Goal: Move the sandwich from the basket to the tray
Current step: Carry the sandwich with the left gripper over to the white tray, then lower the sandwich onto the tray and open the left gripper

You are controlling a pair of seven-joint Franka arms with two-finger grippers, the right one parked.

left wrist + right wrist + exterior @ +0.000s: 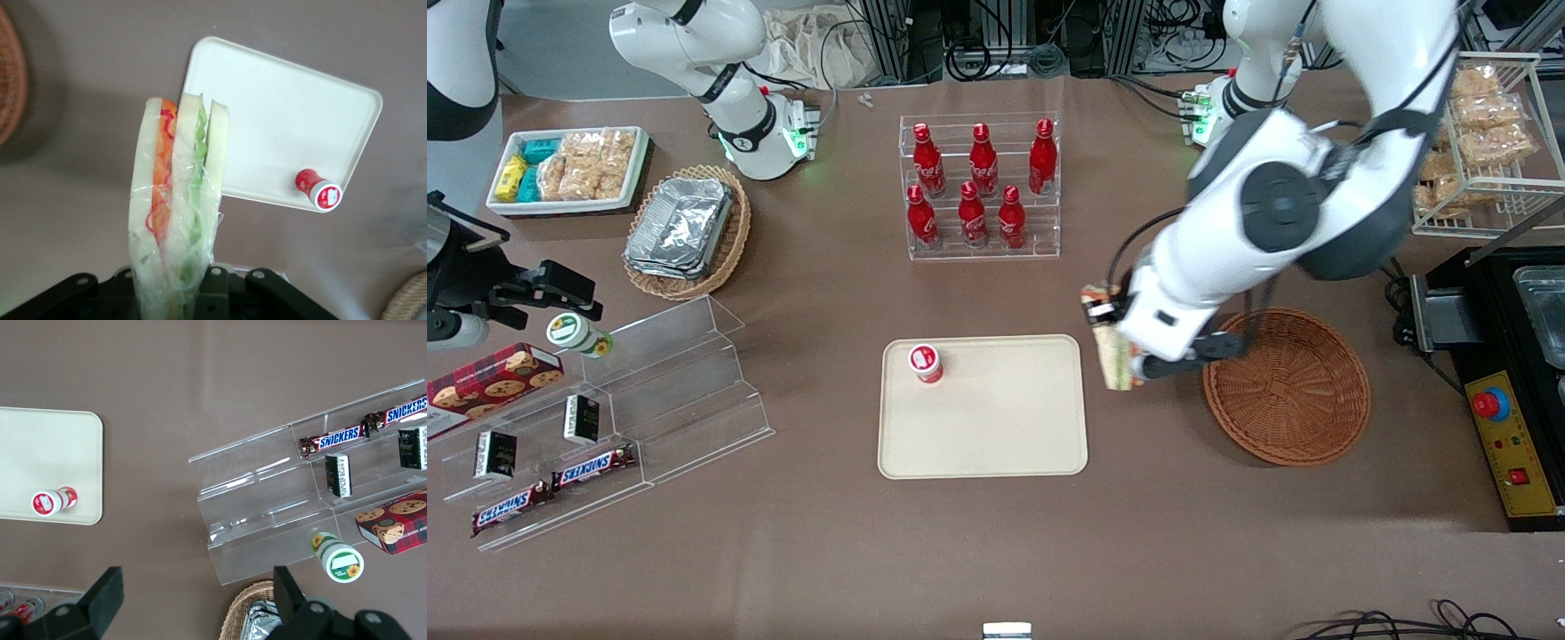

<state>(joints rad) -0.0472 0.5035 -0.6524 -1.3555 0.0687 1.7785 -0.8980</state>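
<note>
My left gripper [1119, 348] is shut on the sandwich [1114, 363], a clear-wrapped wedge of pale bread with orange-red and green layers [175, 200]. It hangs above the table between the cream-beige tray [996, 427] and the round reddish-brown wicker basket [1316, 444], close to the tray's edge. In the left wrist view the sandwich sticks out from the gripper [175, 297], with the tray [280, 107] partly past its tip and the basket [10, 80] off to one side. Nothing lies in the basket.
A small red-capped bottle [927, 363] stands on the tray. A clear rack of red bottles [980, 187] stands farther from the camera. A wire rack of snacks [1489, 133] and a black box with a red button [1507, 418] sit at the working arm's end.
</note>
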